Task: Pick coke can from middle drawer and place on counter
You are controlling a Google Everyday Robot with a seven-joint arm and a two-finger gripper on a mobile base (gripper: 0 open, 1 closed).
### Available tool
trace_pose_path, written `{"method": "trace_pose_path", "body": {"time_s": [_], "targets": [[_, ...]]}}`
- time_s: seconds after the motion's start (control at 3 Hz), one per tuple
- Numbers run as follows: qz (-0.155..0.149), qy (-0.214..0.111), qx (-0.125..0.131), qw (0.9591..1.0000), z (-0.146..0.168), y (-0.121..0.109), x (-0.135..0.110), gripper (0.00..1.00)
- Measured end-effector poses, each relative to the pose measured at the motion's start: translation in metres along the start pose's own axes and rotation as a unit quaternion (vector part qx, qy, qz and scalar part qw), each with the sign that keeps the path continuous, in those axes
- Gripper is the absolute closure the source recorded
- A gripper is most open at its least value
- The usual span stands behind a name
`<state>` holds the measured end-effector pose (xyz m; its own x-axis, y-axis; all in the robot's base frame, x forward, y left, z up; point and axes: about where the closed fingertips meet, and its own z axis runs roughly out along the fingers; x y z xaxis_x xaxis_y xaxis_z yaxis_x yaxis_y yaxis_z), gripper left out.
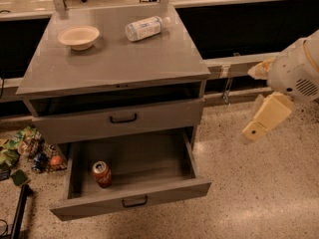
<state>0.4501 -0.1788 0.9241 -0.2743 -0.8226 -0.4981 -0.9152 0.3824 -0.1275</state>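
Note:
The coke can (101, 174), red with a silver top, stands upright on the floor of the middle drawer (149, 158), near its front left corner. The drawer is pulled far out and has a black loop handle at the front. The counter (119, 59) is the grey top of the cabinet above it. My gripper (264, 116), cream-coloured on a white arm, hangs at the right edge of the view. It is over the speckled floor, well to the right of the cabinet, above drawer height and far from the can. It holds nothing that I can see.
A cream bowl (79, 36) and a clear plastic bottle (144, 28) lying on its side are at the back of the counter. The drawer above (122, 118) is nearly closed. Colourful packets (25, 151) lie on the floor to the left. A grey ledge (234, 61) runs behind.

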Motion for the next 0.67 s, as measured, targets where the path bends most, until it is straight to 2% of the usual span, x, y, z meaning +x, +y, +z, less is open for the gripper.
{"method": "trace_pose_path", "body": {"time_s": [0.33, 0.67], "targets": [[-0.010, -0.091, -0.019, 0.9956, 0.042, 0.013, -0.015, 0.00], [-0.034, -0.174, -0.035, 0.9835, 0.101, 0.025, -0.031, 0.00]]}}
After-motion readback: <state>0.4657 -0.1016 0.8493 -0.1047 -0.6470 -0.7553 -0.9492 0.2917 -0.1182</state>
